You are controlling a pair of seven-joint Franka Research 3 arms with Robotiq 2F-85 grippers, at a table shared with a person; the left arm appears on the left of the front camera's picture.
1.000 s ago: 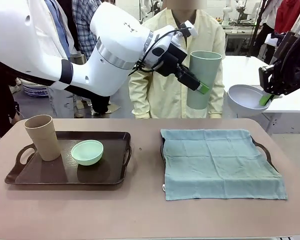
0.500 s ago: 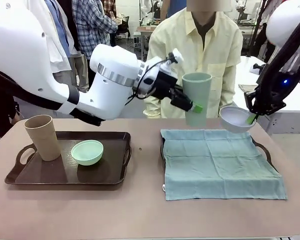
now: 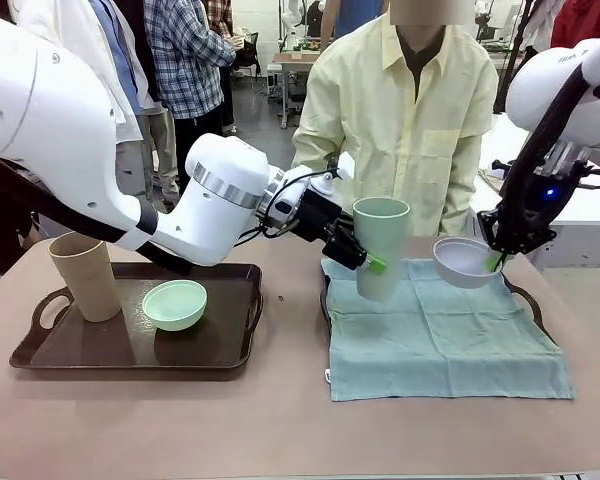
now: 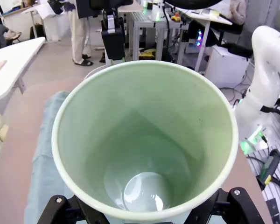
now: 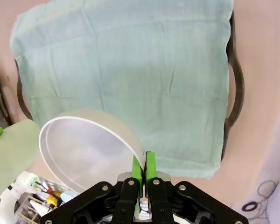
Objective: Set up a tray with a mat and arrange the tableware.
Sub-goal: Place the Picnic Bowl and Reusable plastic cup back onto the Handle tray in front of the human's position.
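Partly | mat (image 3: pixel 440 325) on tray (image 3: pixel 526 298) | left pincer (image 3: pixel 376 264) clasped sage cup (image 3: pixel 380 240), right pincer (image 5: pixel 143 165) pinched white bowl (image 5: pixel 84 149) by its rim, both over mat | tan cup (image 3: pixel 84 275), mint bowl (image 3: pixel 175 304) pending, left of mat

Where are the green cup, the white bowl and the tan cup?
sage green cup (image 3: pixel 385 240), front view, side wall
white bowl (image 3: pixel 464 258), front view, inside
tan cup (image 3: pixel 88 285), front view, side wall

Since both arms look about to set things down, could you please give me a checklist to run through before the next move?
1. Left gripper closed on sage green cup: ok.
2. Right gripper pinching white bowl by its rim: ok.
3. Mat spread over right tray: ok.
4. Cup upright: ok.
5. Cup's base touching the mat: cannot tell.
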